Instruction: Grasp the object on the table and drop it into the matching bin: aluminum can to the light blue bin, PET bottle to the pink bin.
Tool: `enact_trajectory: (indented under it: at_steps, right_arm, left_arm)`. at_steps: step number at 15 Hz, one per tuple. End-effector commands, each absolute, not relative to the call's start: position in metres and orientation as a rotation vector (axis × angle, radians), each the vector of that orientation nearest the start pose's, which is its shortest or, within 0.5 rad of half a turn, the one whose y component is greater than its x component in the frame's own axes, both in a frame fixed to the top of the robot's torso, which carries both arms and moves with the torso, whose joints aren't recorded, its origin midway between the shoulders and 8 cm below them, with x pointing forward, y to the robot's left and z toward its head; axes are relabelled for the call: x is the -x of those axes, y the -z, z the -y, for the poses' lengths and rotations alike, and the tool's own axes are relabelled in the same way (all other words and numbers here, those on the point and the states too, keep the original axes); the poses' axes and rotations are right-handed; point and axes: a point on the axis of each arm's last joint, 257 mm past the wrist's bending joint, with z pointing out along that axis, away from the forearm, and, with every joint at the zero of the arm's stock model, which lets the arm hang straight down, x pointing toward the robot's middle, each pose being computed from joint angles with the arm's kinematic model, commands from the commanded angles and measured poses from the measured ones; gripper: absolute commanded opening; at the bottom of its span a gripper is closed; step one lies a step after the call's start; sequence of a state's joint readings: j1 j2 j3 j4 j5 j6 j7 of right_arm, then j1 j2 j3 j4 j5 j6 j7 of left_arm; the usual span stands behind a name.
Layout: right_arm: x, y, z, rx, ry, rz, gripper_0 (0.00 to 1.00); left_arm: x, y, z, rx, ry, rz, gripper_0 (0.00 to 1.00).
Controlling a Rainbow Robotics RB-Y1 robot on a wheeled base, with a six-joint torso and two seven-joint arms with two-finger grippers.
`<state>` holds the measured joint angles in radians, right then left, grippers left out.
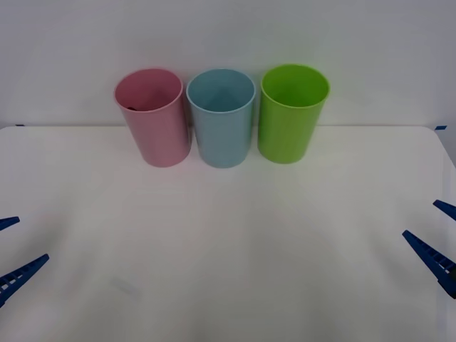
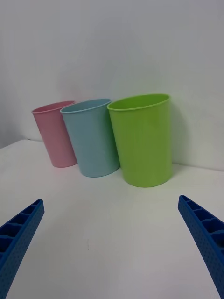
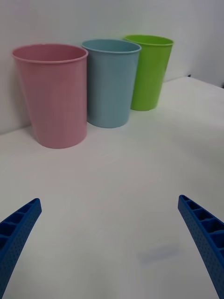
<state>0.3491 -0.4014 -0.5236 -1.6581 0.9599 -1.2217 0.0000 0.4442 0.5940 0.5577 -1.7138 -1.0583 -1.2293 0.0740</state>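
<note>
Three cup-shaped bins stand in a row at the back of the white table: the pink bin on the left, the light blue bin in the middle. A small dark patch shows just inside the pink bin's rim; the PET bottle is otherwise hidden. My left gripper hangs open at the table's left edge with nothing between its fingers, facing the pink bin and the light blue bin. My right gripper is open and empty at the right edge, far from both bins.
A lime green bin stands right of the light blue one, all three close together against the white wall. From the right wrist, the green bin is nearest, then the blue bin and the pink bin.
</note>
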Motion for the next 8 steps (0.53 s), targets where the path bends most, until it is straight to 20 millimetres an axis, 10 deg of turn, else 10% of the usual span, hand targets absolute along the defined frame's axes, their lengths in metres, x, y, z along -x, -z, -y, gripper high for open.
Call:
enact_trajectory:
  at_steps: [1, 8]
  right_arm:
    - [-0.3423, 0.1689, 0.3297, 0.465, -0.567, -1.441, 1.00]
    - [-0.3423, 0.1689, 0.3297, 0.465, -0.567, -1.441, 1.00]
  left_arm:
    - [-0.3093, 0.1922, -0.3638, -0.669, 0.483, -1.687, 1.00]
    - [-0.3047, 0.2014, -0.3590, -0.661, 0.503, -1.706, 1.00]
